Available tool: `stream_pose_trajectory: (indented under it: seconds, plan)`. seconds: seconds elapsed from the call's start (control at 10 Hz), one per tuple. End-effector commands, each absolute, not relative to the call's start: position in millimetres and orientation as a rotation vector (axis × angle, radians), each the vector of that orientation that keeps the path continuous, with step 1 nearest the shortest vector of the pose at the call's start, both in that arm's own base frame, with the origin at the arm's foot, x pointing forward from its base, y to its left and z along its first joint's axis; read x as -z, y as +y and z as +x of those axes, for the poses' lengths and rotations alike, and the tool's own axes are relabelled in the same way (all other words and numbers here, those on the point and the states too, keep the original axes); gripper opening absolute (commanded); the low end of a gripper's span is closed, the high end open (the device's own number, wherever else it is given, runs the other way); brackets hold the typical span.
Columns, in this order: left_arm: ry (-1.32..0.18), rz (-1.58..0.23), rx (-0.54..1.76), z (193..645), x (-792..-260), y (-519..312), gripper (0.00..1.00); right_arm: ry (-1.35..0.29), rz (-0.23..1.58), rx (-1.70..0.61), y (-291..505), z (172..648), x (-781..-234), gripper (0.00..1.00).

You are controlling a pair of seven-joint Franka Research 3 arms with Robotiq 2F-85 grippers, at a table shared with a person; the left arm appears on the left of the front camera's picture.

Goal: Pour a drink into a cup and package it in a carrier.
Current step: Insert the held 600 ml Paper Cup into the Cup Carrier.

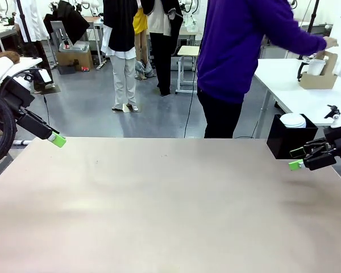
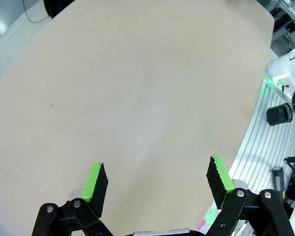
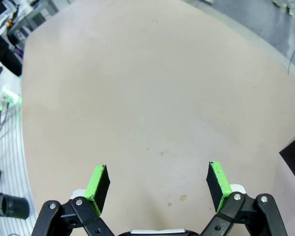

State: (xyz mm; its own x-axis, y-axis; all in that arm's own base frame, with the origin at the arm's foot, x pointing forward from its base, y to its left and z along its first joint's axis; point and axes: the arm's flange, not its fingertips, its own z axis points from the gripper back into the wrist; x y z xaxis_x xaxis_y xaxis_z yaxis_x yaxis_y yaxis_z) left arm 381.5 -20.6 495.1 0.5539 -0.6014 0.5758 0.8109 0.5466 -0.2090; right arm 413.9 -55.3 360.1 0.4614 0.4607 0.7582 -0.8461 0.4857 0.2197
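Carrier (image 1: 320,77) on far side table holds a cup (image 1: 316,66); left gripper (image 2: 157,178) and right gripper (image 3: 158,180) both spread apart, empty

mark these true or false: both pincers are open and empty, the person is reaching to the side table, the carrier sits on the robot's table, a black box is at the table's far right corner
1. Both pincers are open and empty. True: the left pincer and right pincer stand wide over bare table.
2. The person reaches to the side table. True: the hand is at the carrier.
3. The carrier sits on the robot's table. False: it is on the white side table.
4. A black box is at the far right corner. True, with a white lid on top.
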Motion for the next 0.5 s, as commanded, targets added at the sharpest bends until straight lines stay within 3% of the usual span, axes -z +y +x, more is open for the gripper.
stream_pose_trajectory:
  seconds: [0.0, 0.4]
  plan:
    - [-0.485, -0.506, 0.882, 382.1, -494.3, -20.9, 1.00, -0.691, 0.657, -0.883, -56.4, 416.9, -361.7, 1.00]
    - [-0.485, -0.506, 0.882, 382.1, -494.3, -20.9, 1.00, -0.691, 0.657, -0.883, -56.4, 416.9, -361.7, 1.00]
